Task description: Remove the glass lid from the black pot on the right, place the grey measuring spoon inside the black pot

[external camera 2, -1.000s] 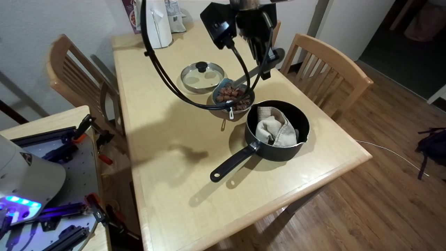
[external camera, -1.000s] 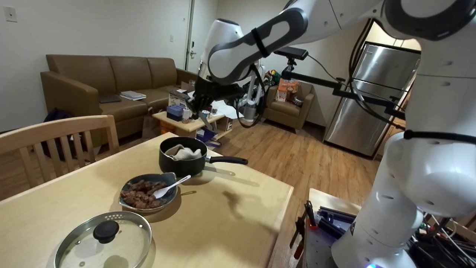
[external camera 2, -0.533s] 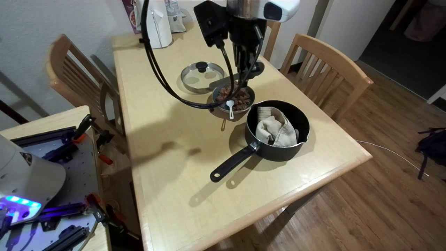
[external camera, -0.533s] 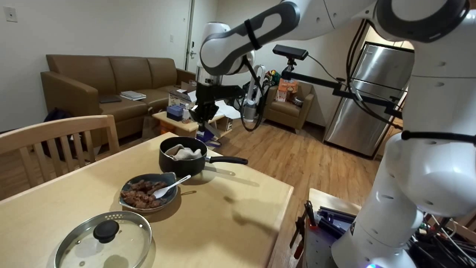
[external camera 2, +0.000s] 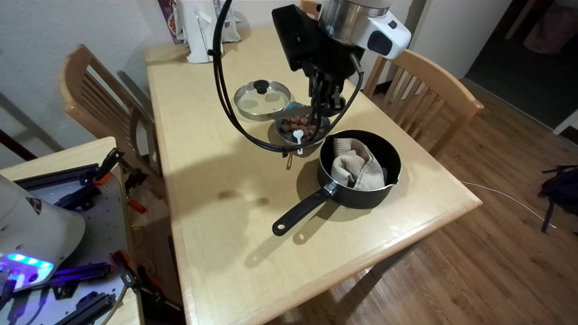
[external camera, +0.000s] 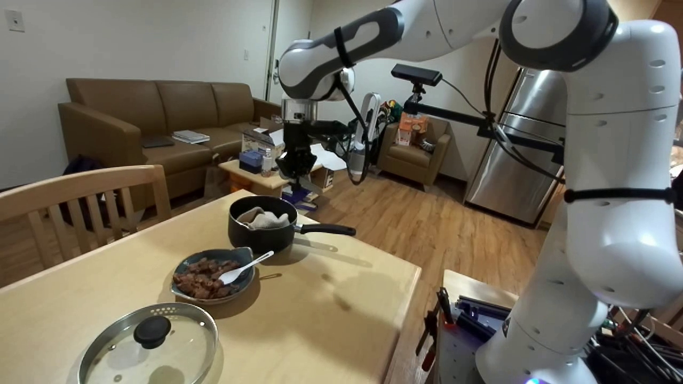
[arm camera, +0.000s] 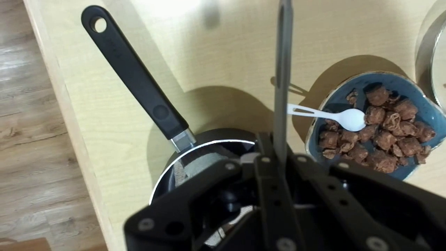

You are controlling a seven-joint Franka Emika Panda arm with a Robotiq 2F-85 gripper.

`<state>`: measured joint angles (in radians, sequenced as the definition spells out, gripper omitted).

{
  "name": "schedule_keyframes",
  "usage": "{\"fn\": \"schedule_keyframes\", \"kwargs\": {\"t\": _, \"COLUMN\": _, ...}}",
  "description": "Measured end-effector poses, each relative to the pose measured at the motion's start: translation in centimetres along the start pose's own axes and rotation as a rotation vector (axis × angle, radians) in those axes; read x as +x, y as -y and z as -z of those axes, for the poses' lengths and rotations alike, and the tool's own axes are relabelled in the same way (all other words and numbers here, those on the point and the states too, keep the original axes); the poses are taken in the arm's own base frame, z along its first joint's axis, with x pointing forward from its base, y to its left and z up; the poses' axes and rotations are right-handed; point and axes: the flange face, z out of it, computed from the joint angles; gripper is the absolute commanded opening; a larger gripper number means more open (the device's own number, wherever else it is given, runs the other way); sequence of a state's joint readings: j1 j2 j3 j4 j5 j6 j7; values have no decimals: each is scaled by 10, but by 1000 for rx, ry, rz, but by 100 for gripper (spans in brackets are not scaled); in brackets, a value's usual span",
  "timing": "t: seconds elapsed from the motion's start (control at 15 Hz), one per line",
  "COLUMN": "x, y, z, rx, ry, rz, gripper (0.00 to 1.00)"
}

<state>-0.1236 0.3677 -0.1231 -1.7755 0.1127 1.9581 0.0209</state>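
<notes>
Grey measuring spoon [arm camera: 281,111] is sitting in your gripper [arm camera: 279,153], whose jaws are clenching it, and you are holding it in the air, higher than the black pot [external camera 2: 361,198]. Its slim handle is showing edge-on in the wrist view and is reaching out roughly to the side where the black pot's own handle is pointing; your gripper is hiding the rest of it there. From the wrist camera, your gripper is also covering part of the black pot's rim, but the views are not telling you whether the tips are hanging inside or outside that edge.

Inside the black pot, a crumpled beige cloth [external camera 2: 359,171] is lying. The black pot itself is standing upright on the wooden table [external camera: 320,320].

Just beside the black pot, a blue dish [arm camera: 400,83] is holding brown chunks [arm camera: 383,160], and whether dish and pot are touching you cannot be sure. A white spoon [arm camera: 343,118] is resting with its bowl among those chunks and its handle crossing the dish's rim. Farther from the black pot, past the blue dish, the glass lid [external camera: 144,354] is lying on the table with its black knob facing up.

Across the table's edge from the black pot, in an exterior view, a wooden chair [external camera: 85,184] is standing near; well apart from the black pot, a brown sofa [external camera: 176,106] is stretching along the wall.
</notes>
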Motion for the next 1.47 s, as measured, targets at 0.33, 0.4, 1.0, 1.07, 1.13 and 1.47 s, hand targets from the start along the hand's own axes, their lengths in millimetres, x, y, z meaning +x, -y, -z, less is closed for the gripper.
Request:
{"fn": "schedule_keyframes", "kwargs": {"t": 0.33, "x": -5, "y": -2, "z": -11, "rx": 3, "ry": 141, "rz": -7, "gripper": 2}}
{"fn": "schedule_keyframes", "kwargs": {"t": 0.4, "x": -1, "y": -6, "z": -13, "rx": 8, "ry": 173, "rz": -15, "gripper": 2}}
{"fn": "schedule_keyframes", "kwargs": {"t": 1.0, "x": 47, "y": -41, "z": -27, "rx": 38, "ry": 204, "rz": -41, "gripper": 2}}
{"fn": "schedule_keyframes", "kwargs": {"t": 1.07, "x": 47, "y": -40, "z": -28, "rx": 37, "ry": 206, "rz": -41, "gripper": 2}}
{"fn": "schedule_keyframes", "kwargs": {"t": 1.13, "x": 46, "y": -40, "z": -30, "rx": 37, "ry": 214, "rz": -39, "gripper": 2}}
{"fn": "schedule_keyframes", "kwargs": {"t": 1.47, "x": 66, "y": -31, "z": -54, "rx": 36, "ry": 237, "rz": -26, "gripper": 2}}
